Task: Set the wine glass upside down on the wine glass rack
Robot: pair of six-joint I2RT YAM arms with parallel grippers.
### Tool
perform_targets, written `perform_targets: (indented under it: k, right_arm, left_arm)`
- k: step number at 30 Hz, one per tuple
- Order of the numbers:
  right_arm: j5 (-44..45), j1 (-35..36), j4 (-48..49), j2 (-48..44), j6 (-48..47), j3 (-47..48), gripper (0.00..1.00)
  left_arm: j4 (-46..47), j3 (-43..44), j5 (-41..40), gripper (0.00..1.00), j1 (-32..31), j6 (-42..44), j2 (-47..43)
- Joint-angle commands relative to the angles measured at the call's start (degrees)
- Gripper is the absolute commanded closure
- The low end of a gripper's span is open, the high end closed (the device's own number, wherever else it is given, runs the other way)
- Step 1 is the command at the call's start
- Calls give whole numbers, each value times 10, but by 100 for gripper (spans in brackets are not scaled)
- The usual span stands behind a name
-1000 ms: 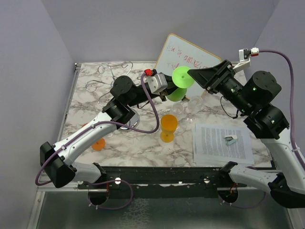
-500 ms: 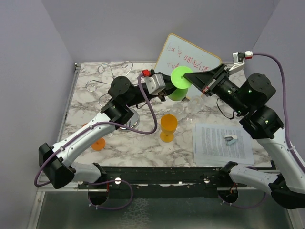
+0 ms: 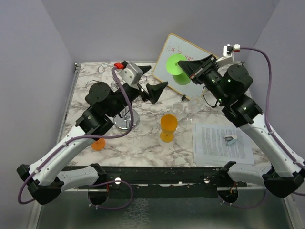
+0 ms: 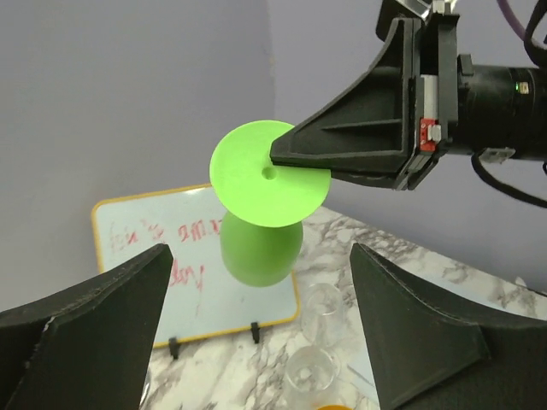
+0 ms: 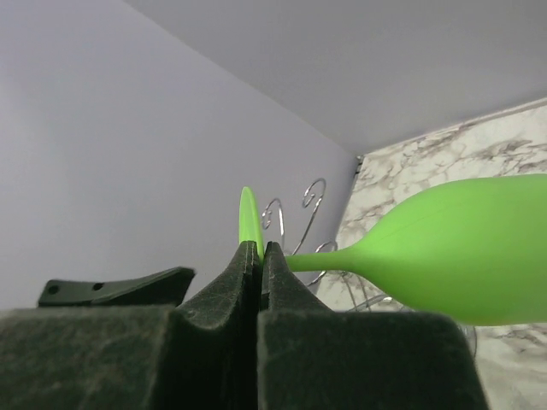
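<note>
While my right gripper [image 5: 259,249] pinches the thin rim of the foot of the green wine glass [image 3: 177,70], fingers pressed together with only that disc between them, my left gripper [image 3: 158,76] stands spread wide and holds nothing.

- Glass: in the air over the far side of the table [image 3: 143,142], in front of the leaning whiteboard [image 3: 181,46]. It is tilted but mostly upside down. The flat foot faces my left fingers [image 4: 85,329] and the bowl points mostly down toward the table.
- Left fingers: apart from the glass, no contact, one on each side of my left wrist view.
- Wine glass rack [image 3: 129,121]: toward the far-left corner, its chrome base partly hidden behind my left arm, with wire loops showing past the glass in my right wrist view. The glass is well apart from it, off to its right.
- On the table below: an orange glass [image 3: 168,125] upright near the middle, clear glasses [image 3: 178,109] just beyond it, and a printed sheet [image 3: 214,148] toward the near-right corner.
</note>
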Motion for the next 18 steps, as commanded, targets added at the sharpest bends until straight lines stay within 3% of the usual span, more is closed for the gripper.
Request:
perform_targets:
  k: [1,9,18]
  right_arm:
    - [38,0,51,64,-38,41,99]
    - [-43,-1,34,250,-72,193,99]
    - [-166,-1,81,426,-73,329,99]
  left_arm:
    - [-139,35,-157,14,-2,-21,-34]
    - [-226,85,-311,14,-2,-20,-73]
    - [-242,83,-372,13,-3,-77,-107]
